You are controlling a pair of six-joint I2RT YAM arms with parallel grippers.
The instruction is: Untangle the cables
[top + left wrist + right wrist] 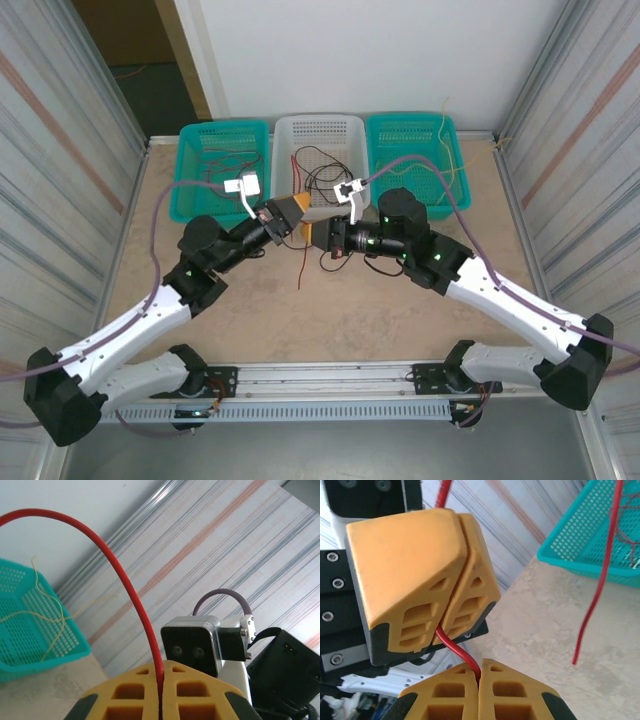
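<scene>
Right wrist: right gripper (479, 676) pads are pressed together on the red cable (454, 649). Left gripper (451, 575) sits right above it, also pinched on that cable, with a short curved run between the two. Left wrist: past the left pads the cable arcs up and over in a tall bow. Top external: both grippers meet tip to tip just in front of the white basket (320, 119). A red tail (302, 272) runs lengthwise straight away from the basket, free end pointing at the arm bases. Black cables (325, 178) lie looped inside the basket. Yellow cable (449, 160) is in the teal basket (410, 119) to its right.
</scene>
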